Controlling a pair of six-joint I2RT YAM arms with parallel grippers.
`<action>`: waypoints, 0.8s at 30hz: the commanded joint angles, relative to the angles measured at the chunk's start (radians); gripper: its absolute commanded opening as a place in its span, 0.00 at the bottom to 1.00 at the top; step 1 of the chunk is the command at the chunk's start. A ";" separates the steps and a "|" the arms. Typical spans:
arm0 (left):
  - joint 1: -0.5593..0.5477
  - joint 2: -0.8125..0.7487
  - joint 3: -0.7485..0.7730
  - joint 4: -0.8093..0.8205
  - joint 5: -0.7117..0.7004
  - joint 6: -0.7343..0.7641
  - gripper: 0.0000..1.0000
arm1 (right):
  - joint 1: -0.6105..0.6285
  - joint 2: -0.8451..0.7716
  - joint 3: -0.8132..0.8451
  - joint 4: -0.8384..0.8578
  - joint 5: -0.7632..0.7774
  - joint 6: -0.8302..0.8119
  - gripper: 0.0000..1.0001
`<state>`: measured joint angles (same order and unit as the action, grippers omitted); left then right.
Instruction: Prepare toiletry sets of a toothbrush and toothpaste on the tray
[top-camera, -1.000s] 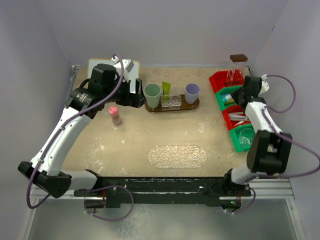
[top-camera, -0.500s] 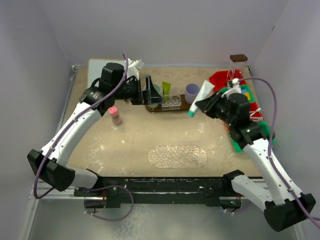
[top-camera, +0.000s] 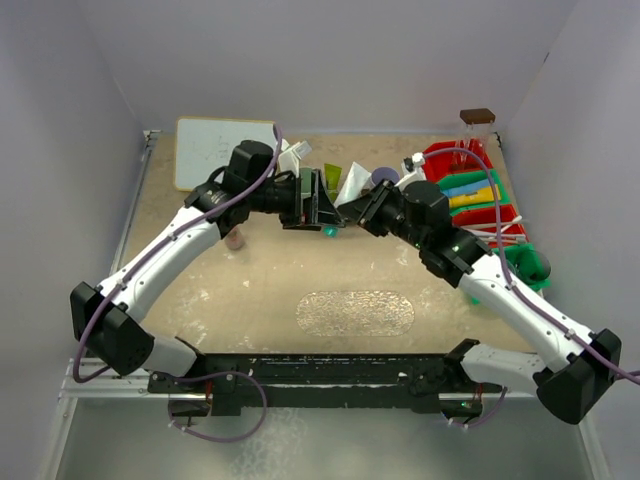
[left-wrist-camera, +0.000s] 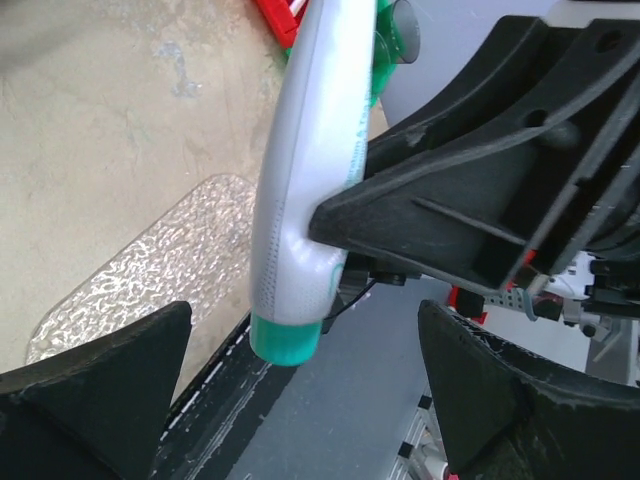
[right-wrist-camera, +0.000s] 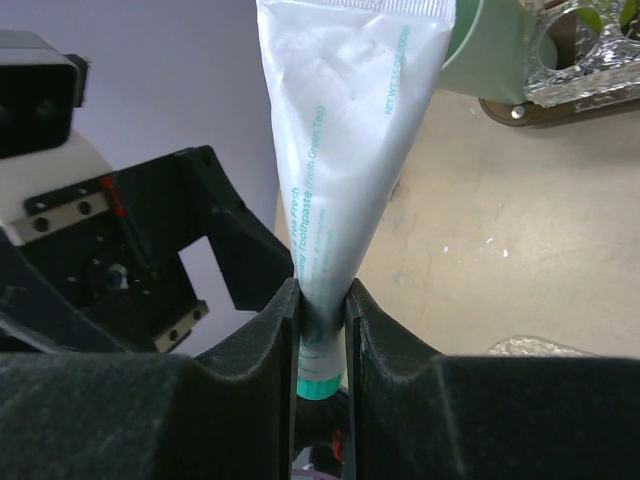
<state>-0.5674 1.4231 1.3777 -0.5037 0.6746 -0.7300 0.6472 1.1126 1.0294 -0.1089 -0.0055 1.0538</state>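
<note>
My right gripper (top-camera: 352, 212) is shut on a white toothpaste tube (top-camera: 349, 185) with a teal cap, gripping it near the cap end (right-wrist-camera: 320, 295); the tube's (right-wrist-camera: 345, 120) flat end points away. My left gripper (top-camera: 316, 200) is wide open, and the tube (left-wrist-camera: 300, 190) hangs between its spread fingers (left-wrist-camera: 110, 370) without touching them. Both grippers meet in front of the brown tray (right-wrist-camera: 520, 108), which holds a green cup (right-wrist-camera: 490, 50), a clear rack (right-wrist-camera: 590, 55), a green tube (top-camera: 332, 172) and a purple cup (top-camera: 383, 177). The tray is mostly hidden in the top view.
Red and green bins (top-camera: 480, 195) with toiletries line the right edge. A clear oval mat (top-camera: 355, 312) lies at the front centre. A white board (top-camera: 215, 150) is at the back left. The pink-capped bottle (top-camera: 235, 240) peeks from under my left arm.
My right arm has swung left from the bins with the toothpaste tube. My left gripper has moved right, so its open fingers now flank the tube.
</note>
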 joint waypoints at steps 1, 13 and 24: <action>-0.030 0.015 0.049 -0.065 -0.072 0.085 0.90 | 0.017 -0.002 0.080 0.092 0.022 0.065 0.23; -0.032 0.078 0.143 -0.051 -0.070 0.168 0.44 | 0.019 0.007 0.094 0.051 -0.028 0.068 0.26; -0.032 -0.012 0.069 -0.027 0.018 0.267 0.08 | -0.045 -0.076 0.240 -0.267 -0.109 -0.371 0.76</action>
<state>-0.6025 1.4902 1.4666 -0.5991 0.6296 -0.5247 0.6456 1.1133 1.1599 -0.2188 -0.0593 0.9497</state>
